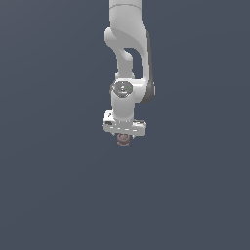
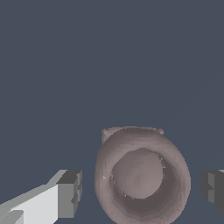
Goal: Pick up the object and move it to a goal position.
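The white arm [image 1: 128, 58] hangs straight down through the middle of the exterior view, ending in a short white crossbar from which the pincer [image 1: 123, 135] points at the flat grey-blue surface [image 1: 53, 195]. Directly beneath that crossbar sits the object [image 1: 123, 140], a tiny reddish-brown rounded lump with darker bands, far narrower than the bar above it and peeking out just under the bar's lower edge. In the exterior view only small fingertips show just below the bar, on either side of the object, so contact cannot be judged from there. The wrist view looks down on the same lump from close above: the object [image 2: 142, 177] appears as a brownish ring-shaped body with a rounded dome at its centre and two small nubs along one rim. The pincer [image 2: 142, 188] stands apart, one dark grey fingertip [image 2: 70, 192] on a white finger to one side of the object and the other dark fingertip [image 2: 213, 186] on the opposite side. A visible strip of bare surface separates each fingertip from the object, so neither is touching it; the object lies between them, roughly centred in the gap. Whether the lump rests on the surface cannot be told.
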You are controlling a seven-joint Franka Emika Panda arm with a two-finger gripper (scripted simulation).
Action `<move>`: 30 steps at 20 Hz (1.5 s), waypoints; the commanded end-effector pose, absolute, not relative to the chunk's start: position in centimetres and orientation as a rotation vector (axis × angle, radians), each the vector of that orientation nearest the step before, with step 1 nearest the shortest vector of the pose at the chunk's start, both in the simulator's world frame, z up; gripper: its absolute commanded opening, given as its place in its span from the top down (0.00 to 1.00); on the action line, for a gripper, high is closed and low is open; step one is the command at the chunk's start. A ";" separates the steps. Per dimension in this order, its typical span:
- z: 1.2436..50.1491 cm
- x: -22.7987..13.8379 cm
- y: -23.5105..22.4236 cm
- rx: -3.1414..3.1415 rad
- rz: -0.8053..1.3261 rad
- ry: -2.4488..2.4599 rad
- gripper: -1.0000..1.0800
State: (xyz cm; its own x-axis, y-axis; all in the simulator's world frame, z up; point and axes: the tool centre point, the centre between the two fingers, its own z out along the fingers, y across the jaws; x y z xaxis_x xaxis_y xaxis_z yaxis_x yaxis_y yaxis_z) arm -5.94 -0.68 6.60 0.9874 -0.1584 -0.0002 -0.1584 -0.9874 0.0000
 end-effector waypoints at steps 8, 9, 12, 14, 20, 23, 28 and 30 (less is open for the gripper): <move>3.9 -5.9 -0.7 -3.132 0.000 0.252 0.04; 3.9 -5.9 -0.7 -3.132 0.000 0.252 1.00; 3.9 -5.9 -0.7 -3.132 0.000 0.252 1.00; 3.9 -5.9 -0.7 -3.132 0.000 0.252 1.00; 4.1 -5.9 -0.6 -3.131 -0.002 0.251 1.00; 4.4 -6.0 -0.5 -3.131 -0.002 0.251 1.00; 6.0 -6.2 0.1 -3.131 -0.002 0.251 1.00; 6.9 -6.4 0.4 -3.131 -0.002 0.251 1.00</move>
State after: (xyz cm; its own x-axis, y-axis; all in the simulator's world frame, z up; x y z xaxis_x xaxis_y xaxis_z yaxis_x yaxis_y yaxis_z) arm -6.28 0.17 6.20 0.9871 -0.1598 0.0005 -0.1598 -0.9871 -0.0004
